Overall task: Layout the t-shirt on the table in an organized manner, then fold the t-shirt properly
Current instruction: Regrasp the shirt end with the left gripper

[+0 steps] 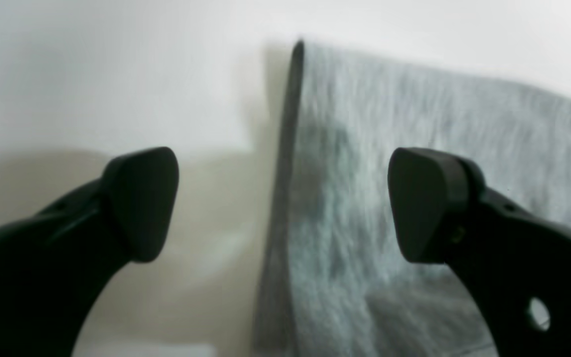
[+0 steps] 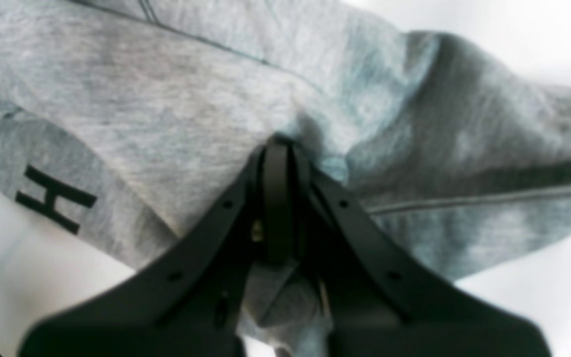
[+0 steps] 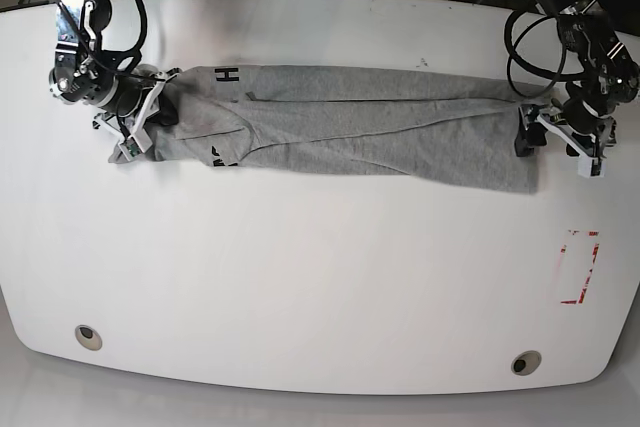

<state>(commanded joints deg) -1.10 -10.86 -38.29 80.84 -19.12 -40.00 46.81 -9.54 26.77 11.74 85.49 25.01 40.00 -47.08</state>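
The shirt (image 3: 340,127) lies stretched in a long band across the far half of the bench (image 3: 300,277). The right hand (image 2: 278,148) is clamped on bunched cloth at one end. The left hand (image 1: 283,203) gapes wide and empty over the other end's edge.

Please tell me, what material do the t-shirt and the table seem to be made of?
The t-shirt looks like soft knit cotton, matte: heather-grey flecks, wrinkles and limp folds. The table looks like hard, glossy white laminate or plastic, since it shows faint reflections; the exact material is uncertain.
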